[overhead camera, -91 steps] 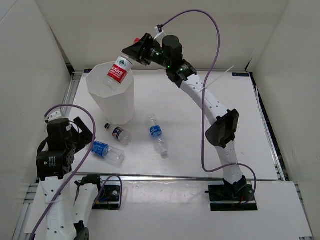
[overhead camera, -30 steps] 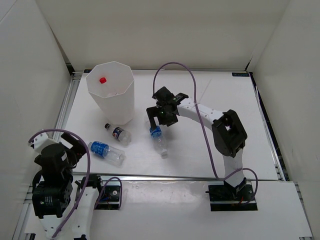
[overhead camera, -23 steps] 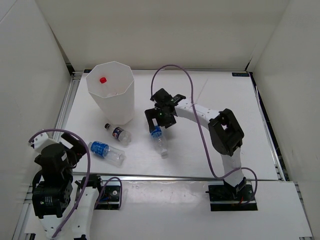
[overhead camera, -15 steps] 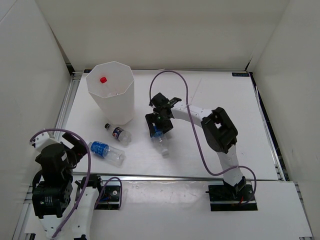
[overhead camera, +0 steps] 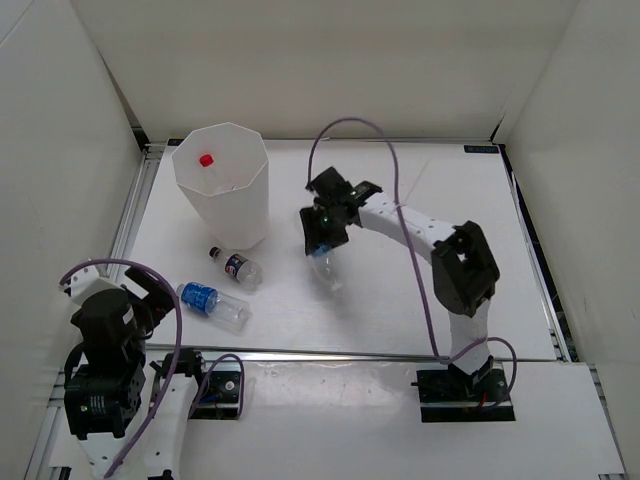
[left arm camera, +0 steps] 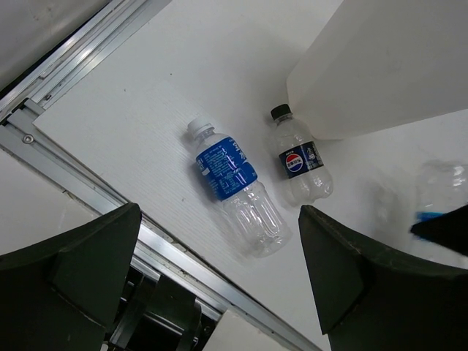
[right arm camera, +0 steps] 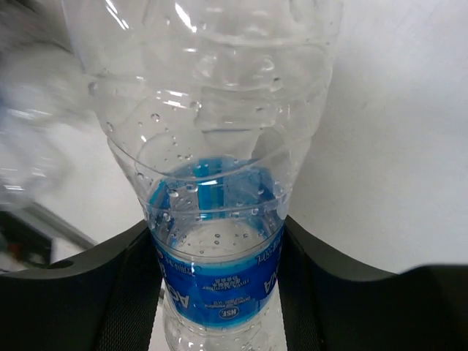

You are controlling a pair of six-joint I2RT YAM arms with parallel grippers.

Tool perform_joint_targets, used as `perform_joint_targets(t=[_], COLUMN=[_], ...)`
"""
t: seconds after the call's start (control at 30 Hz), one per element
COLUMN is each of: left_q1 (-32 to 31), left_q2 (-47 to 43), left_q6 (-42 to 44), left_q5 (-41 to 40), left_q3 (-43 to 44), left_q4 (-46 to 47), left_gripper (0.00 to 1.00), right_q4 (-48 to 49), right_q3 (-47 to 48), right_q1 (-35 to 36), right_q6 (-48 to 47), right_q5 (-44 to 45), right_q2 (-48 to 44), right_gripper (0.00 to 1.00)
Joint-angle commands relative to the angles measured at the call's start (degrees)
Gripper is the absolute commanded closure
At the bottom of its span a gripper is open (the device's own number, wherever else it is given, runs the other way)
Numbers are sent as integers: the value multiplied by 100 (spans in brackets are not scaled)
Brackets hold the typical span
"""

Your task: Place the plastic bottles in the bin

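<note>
Right pincer [overhead camera: 322, 234] is closed on a blue-labelled bottle [overhead camera: 326, 264]. In the right wrist view the two dark fingers [right arm camera: 121, 292] press on its blue label from both sides, and the clear bottom end points toward the camera. This bottle hangs tilted under the pincer, over the middle of the tabletop [overhead camera: 400, 300], to the right of the bin [overhead camera: 242, 215]. I cannot tell if its lower end touches the surface. The bin stands upright at the far left, and a red cap [overhead camera: 206, 159] shows inside it. A black-capped bottle [left arm camera: 300, 164] lies just beside the foot of the bin. A second blue-labelled bottle [left arm camera: 234, 186] lies near it, not touching. Left pincer [left arm camera: 219, 219] hovers above them, fingers wide apart, holding nothing.
</note>
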Motion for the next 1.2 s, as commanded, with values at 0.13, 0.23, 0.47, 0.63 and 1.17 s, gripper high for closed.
perform_joint_targets(t=[0.13,0.23,0.47,0.63,1.17], left_q1=[-32,-32,-32,-32,-32], left_q2=[-88,-88,-18,35,88], left_q6=[18,18,18,71,291], left_q5=[-120,-121,2,2,301], left_q3=[-110,-163,-164,-164,-217], left_q4=[73,126,187,187,293], left_gripper=[0,0,0,0,0], right_q4=[58,285,2128,2720,4153], right_q3=[2053,3222,4376,4849,5044], right_q1=[-296,-296,-226,54,275], right_q6=[83,21,3,223,320], right_q5=[-73,-274,-680,-461,94], right_q2=[-1450,-1259,-598,34,983], right_gripper=[70,70,66,65,66])
